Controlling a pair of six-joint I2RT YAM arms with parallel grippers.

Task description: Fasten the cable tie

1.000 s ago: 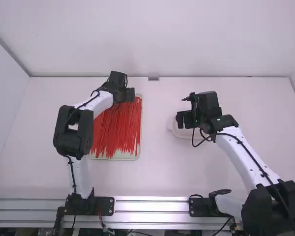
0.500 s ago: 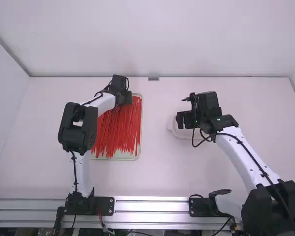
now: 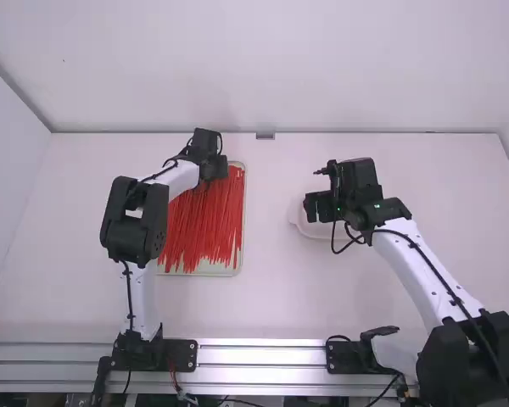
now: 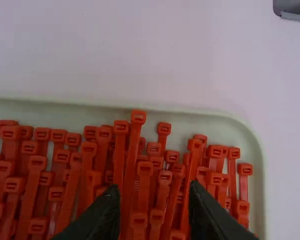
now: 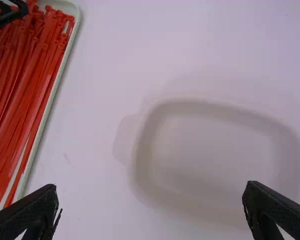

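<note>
We see the left tool (image 4: 155, 217) spread, its two fingers dipping among the heads of the red cable ties (image 4: 137, 150). The ties lie in a heap in a pale tray (image 4: 210, 119) on the left side of the white bench (image 3: 59, 220). The right tool (image 5: 149, 205) hangs with its fingers spread wide above a shallow white dish (image 5: 215, 150), which sits near the tray but apart from it.

Red cable ties (image 3: 205, 222): thick loose pile, all straight and unfastened. They lie flat, running near-to-far, in a pale tray (image 4: 240, 131) left of centre. Square heads bunch at the far end, tails fan toward the near end.
</note>
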